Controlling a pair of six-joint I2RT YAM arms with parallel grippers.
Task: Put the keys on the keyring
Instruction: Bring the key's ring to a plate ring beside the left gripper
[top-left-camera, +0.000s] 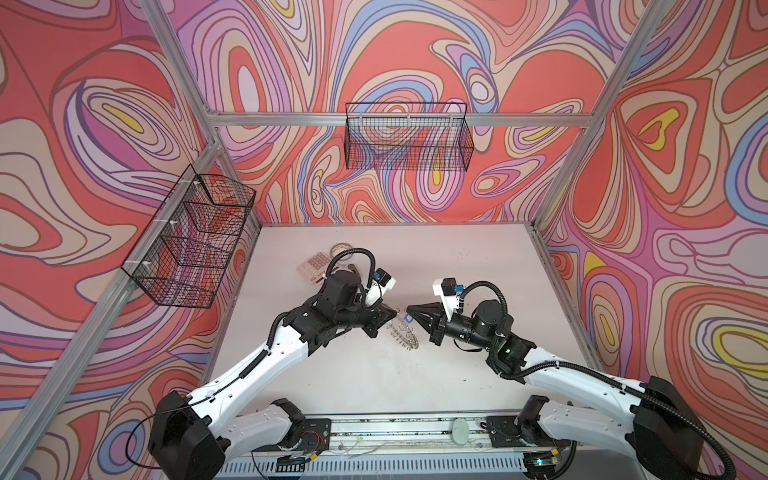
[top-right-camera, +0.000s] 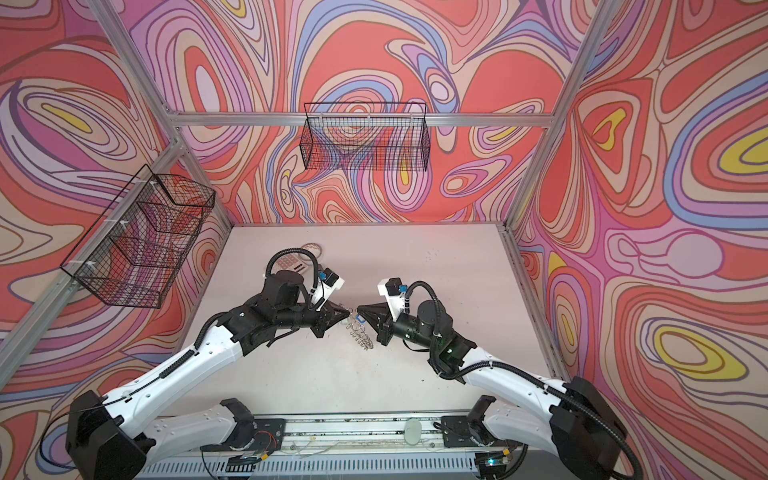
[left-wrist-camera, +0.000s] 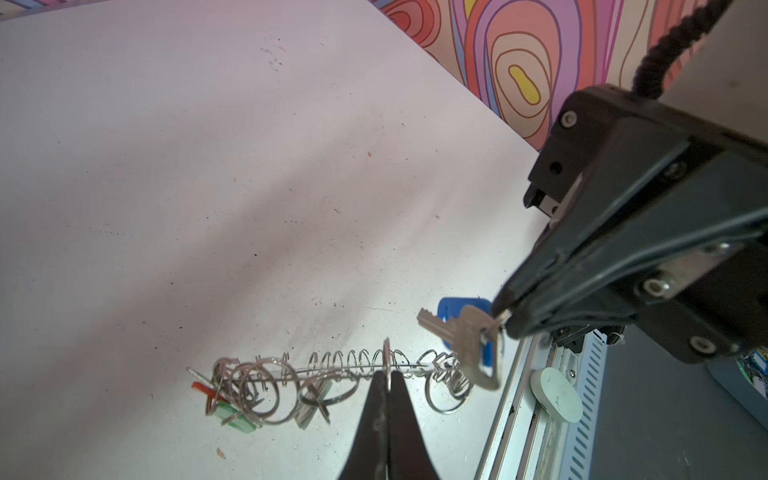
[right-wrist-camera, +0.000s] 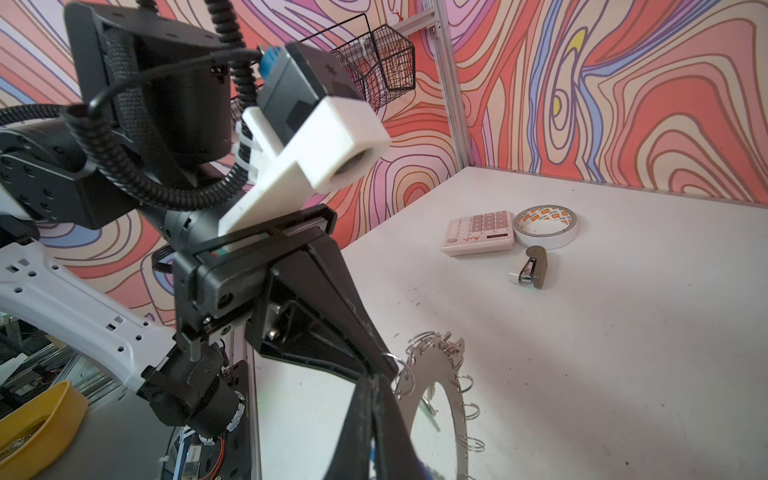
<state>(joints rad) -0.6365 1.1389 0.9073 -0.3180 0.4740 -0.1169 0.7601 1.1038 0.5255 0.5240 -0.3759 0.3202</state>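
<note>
The keyring (left-wrist-camera: 332, 370) (top-left-camera: 401, 332), a flat grey disc fringed with wire loops, stands on edge above the table, and my left gripper (left-wrist-camera: 387, 374) is shut on its rim. In both top views it hangs between the two grippers (top-right-camera: 361, 332). Keys with a red-orange tag (left-wrist-camera: 203, 388) and a green tag (left-wrist-camera: 239, 417) dangle from loops at its far end. My right gripper (left-wrist-camera: 500, 320) is shut on the head end of a silver key (left-wrist-camera: 469, 340) with a blue tag (left-wrist-camera: 455, 307), held right beside the keyring's near loops. The two gripper tips nearly touch (top-left-camera: 397, 316) (top-left-camera: 409, 311).
A calculator (right-wrist-camera: 478, 230), a tape roll (right-wrist-camera: 544, 226) and a small stapler-like item (right-wrist-camera: 532, 272) lie at the table's back left. Wire baskets (top-left-camera: 409, 137) (top-left-camera: 191, 241) hang on the walls. A white oval puck (top-left-camera: 460, 432) sits on the front rail.
</note>
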